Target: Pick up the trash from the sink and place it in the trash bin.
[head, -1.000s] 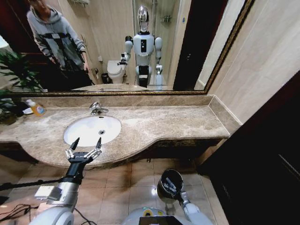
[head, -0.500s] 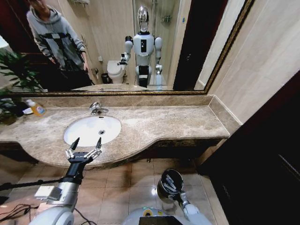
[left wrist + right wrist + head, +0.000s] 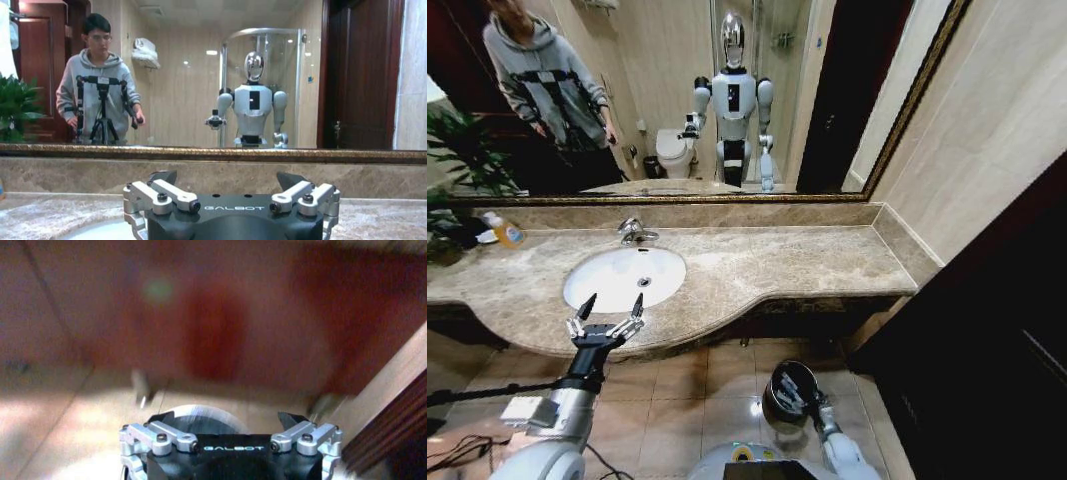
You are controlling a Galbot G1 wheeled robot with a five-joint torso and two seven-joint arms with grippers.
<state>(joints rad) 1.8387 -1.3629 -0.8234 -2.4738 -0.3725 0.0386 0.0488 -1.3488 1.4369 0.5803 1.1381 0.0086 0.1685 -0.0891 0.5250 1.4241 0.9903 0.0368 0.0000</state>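
The white oval sink (image 3: 607, 283) sits in the marbled counter, and its basin looks bare around the drain. The trash is out of view. My left gripper (image 3: 607, 312) hovers open at the counter's front edge, just in front of the sink, with nothing between its fingers; the left wrist view shows the left gripper (image 3: 227, 181) facing the mirror wall. The small dark trash bin (image 3: 800, 369) stands on the floor below the counter. My right gripper (image 3: 791, 396) hangs over its mouth. In the blurred right wrist view the right gripper (image 3: 225, 421) is open and empty.
A chrome faucet (image 3: 635, 232) stands behind the basin. A yellow-orange soap bottle (image 3: 506, 233) sits at the counter's far left beside a plant (image 3: 457, 160). The mirror reflects me and a person with a tripod. A dark wooden door (image 3: 987, 330) closes off the right.
My right arm has lifted over the bin. The left arm and gripper have not moved.
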